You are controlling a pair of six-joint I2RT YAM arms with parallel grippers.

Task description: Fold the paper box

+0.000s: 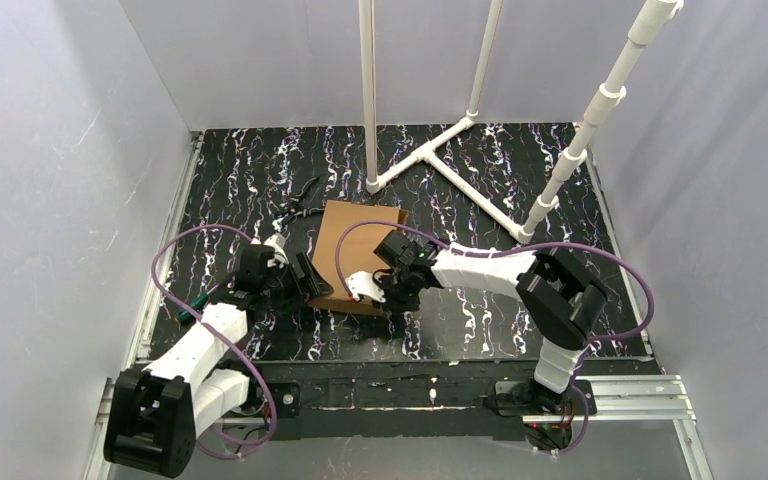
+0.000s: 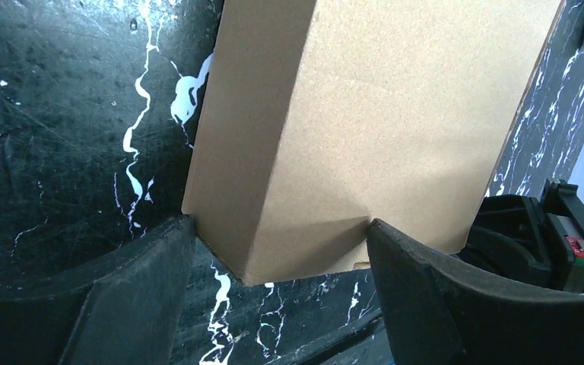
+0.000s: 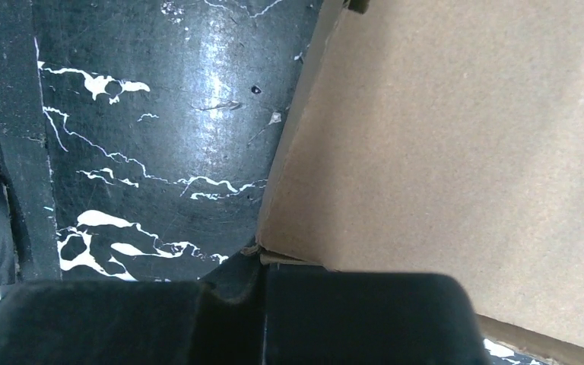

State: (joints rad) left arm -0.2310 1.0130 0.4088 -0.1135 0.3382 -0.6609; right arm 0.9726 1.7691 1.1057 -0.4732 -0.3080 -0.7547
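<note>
Paper box [image 1: 355,235]: plain brown cardboard, one item. We place it near the middle of the table [image 1: 240,170], a little toward the left edge and the near edge.

Condition: we see it mostly closed up into a shallow block. The left wrist view shows a flat upper panel [image 2: 395,114] meeting a folded-down side wall along a crisp crease. A side flap stands out past the top panel along the right edge, but no open interior shows in any view. We judge the folding mostly done. What remains seems to be seating the near corner and pressing the last edges home. Whether the tabs are tucked we cannot tell.

Left gripper [image 1: 310,280]: at the box's near left corner, jaws spread wide to either side of that corner [image 2: 279,224]. Both fingertips lie at the cardboard. We cannot tell if they press it.

Right gripper [image 1: 400,290]: at the box's near edge, fingers closed tight together [image 3: 262,281]. We see no cardboard between them. They sit against a corner of the brown panel [image 3: 464,152].

Surface: black table with white marbled veining, glossy, with scuffs and specks in the wrist views.

Also present: a dark pliers-like tool [image 1: 300,203] lying just beyond the box's far left corner, and a white pipe frame [image 1: 440,150] standing toward the far right corner.

Room: plain white walls close around the left, far and right edges.
</note>
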